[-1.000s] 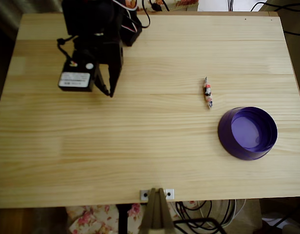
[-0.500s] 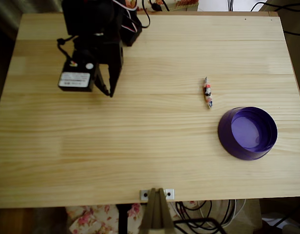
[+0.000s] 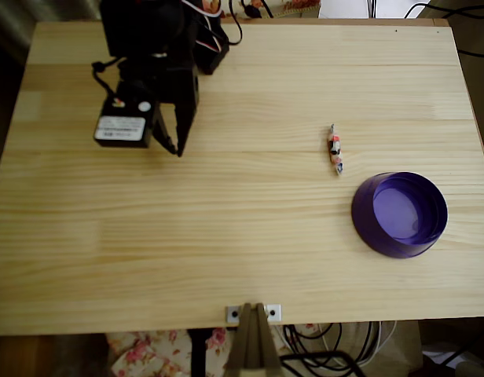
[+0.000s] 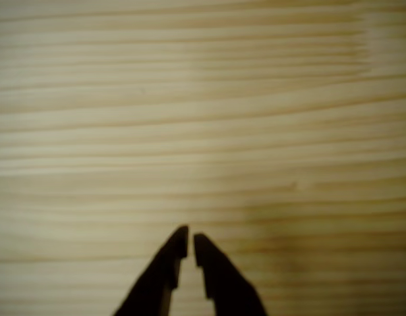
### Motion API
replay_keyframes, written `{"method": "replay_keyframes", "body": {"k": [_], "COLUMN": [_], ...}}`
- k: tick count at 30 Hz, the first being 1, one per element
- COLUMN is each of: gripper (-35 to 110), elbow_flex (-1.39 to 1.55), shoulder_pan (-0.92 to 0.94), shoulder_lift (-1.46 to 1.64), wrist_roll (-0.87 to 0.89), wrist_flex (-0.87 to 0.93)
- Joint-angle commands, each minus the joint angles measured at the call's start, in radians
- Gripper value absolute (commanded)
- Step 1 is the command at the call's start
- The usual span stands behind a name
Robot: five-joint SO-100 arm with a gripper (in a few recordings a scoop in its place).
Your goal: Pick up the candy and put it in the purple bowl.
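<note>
Home: pine table (image 3: 250, 236), floral fabric (image 3: 148, 352), loose cables (image 3: 336, 339).

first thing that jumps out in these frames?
The purple bowl, glossy on the pale wooden table, at the right in the overhead view. Just up-left of it lies the candy, apart from the rim. The black gripper sits far off at upper left, tips nearly together and empty.
</note>
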Motion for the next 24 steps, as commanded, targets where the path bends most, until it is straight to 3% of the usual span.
{"method": "replay_keyframes", "body": {"k": [1,17,24], "gripper": [0,0,0], "elbow_flex": [-0.069,-0.069,-0.149], "shoulder_pan": [0.009,-0.005,0.021], "shoulder_lift": [0.000,0.000,0.000], "wrist_roll": [0.012,-0.005,0.081], "wrist_flex": [-0.021,-0.018,0.029]}}
